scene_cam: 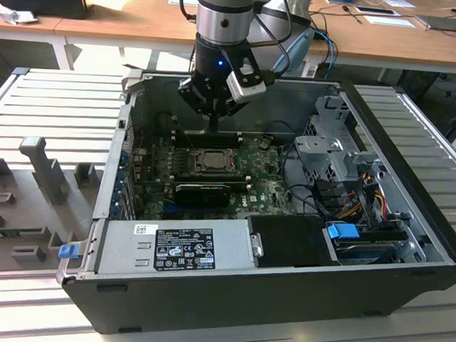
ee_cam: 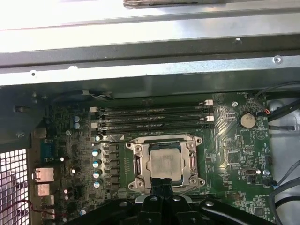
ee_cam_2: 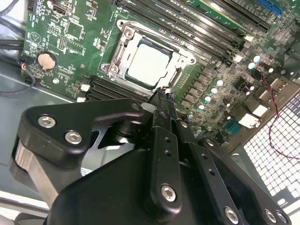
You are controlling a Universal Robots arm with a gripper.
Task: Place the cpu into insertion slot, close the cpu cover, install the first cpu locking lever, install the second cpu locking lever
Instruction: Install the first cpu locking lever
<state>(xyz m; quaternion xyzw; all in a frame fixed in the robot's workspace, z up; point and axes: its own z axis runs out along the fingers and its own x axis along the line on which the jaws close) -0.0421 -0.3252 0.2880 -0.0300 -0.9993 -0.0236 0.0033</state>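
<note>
Claw (ee_cam_2: 161, 96) fingers are pressed together, and I see nothing pinched between them. In the second wrist view the claw's tip seems right at the near edge of the socket, but it hangs in the air above the board, touching nothing.

Two steps look done. The cpu (ee_cam_2: 149, 63) lies flat inside the insertion slot (ee_cam_2: 159, 44), just past the claw's tip. The cpu cover (ee_cam_2: 123, 50) is down over it, so the silver top of the chip shows through the square window.

The last two steps are hard to judge. In the first wrist view, the thin levers (ee_cam: 137, 165) lie low along the two sides of the cover. I cannot tell if they are hooked shut or loose, so I think the locking may not be finished.

Now the count:
- One claw.
- One cpu.
- One insertion slot.
- One cpu cover.
- Two levers, one on each side of the cover.
- Four long black slots (ee_cam: 150, 117), just beyond the cpu from the claw.
- One round silver battery (ee_cam: 247, 121), off to one side.
- One green board (ee_cam: 234, 159) under everything.
- One open computer case (scene_cam: 283, 294) that the claw reaches down into.
- One grey slatted desk (scene_cam: 57, 103) under the case.
</note>
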